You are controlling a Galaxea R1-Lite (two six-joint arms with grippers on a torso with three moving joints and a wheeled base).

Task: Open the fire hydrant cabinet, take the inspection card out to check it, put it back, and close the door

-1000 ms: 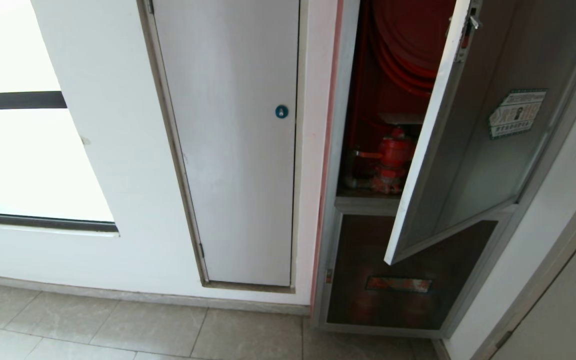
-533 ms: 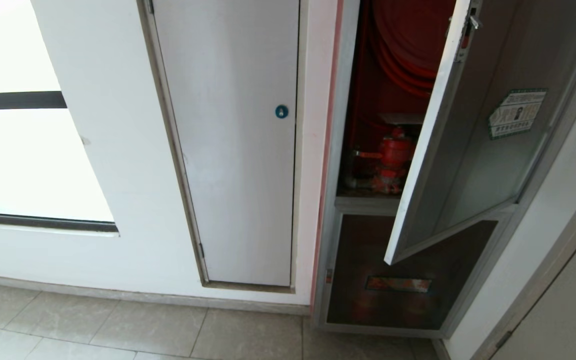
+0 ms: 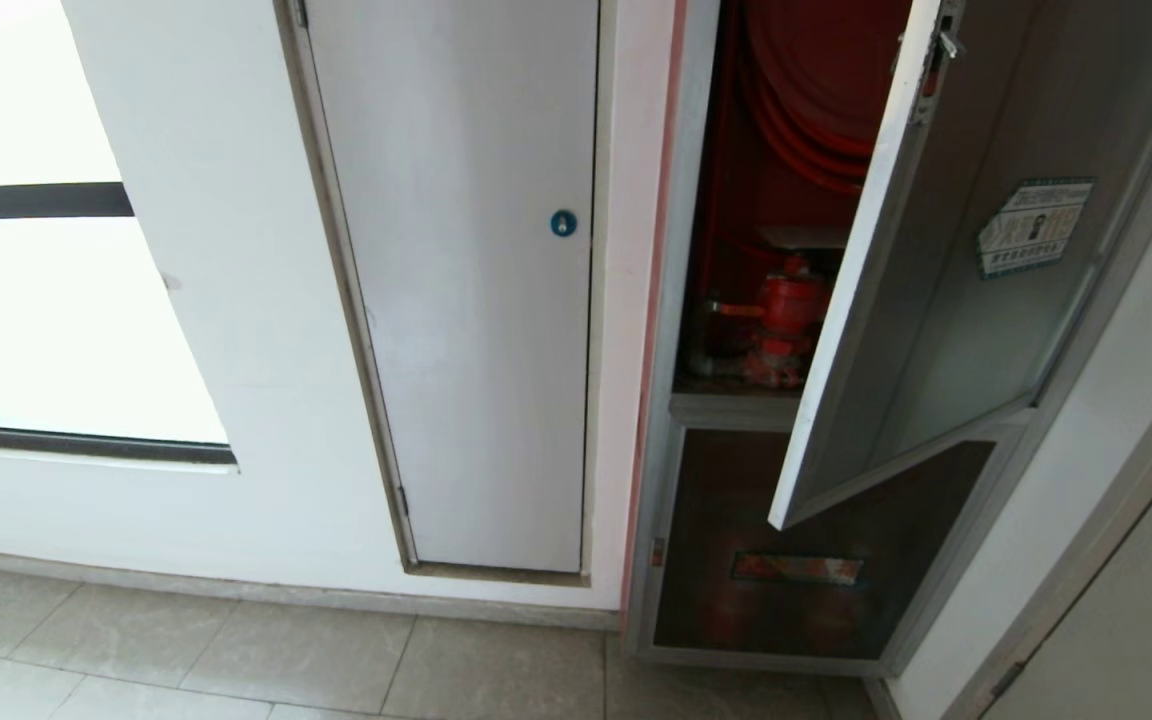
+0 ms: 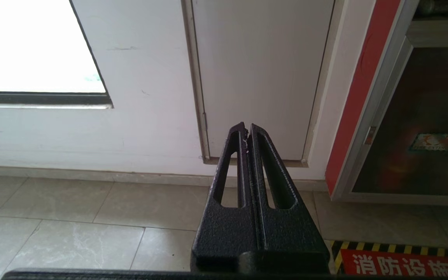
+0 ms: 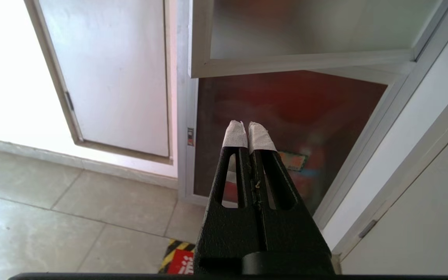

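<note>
Before the fire hydrant cabinet (image 3: 736,200), the door (image 3: 946,280) is hanging ajar while the left hand (image 4: 246,130) and right hand (image 5: 249,130) are idling low, both pinched closed and empty.

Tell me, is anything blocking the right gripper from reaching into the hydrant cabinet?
Partly: the door hangs half open across the fire hydrant cabinet, leaving only a narrow gap. The right gripper points low, toward the lower panel.
</note>
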